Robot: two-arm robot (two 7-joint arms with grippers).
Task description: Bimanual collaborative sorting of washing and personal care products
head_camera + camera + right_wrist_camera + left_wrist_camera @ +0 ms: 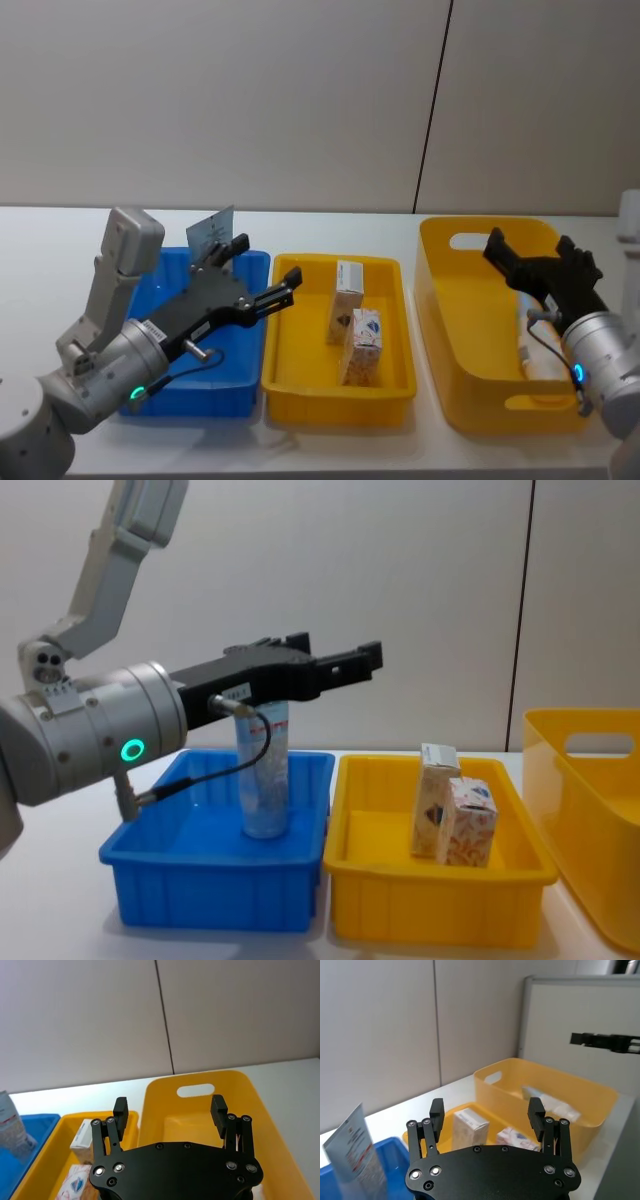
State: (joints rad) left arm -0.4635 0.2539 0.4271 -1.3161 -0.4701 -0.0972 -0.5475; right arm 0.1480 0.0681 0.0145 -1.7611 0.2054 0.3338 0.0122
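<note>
Pale blue squeeze tube (265,770) upright in the blue tray (210,910). Left gripper (265,262) above that tray, just beside the tube's top, fingers spread wide, holding nothing. Right gripper (531,245) over the large yellow bin (470,330), likewise wide apart, empty. White patterned boxes (362,345) standing in the middle yellow tray (300,370).

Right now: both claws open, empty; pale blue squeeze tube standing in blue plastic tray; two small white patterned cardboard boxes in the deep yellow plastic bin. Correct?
No: the small white patterned cardboard boxes stand in the shallow yellow plastic tray, not the deep yellow plastic bin (head view). Left claw, right claw, pale blue squeeze tube and blue plastic tray are as stated.
</note>
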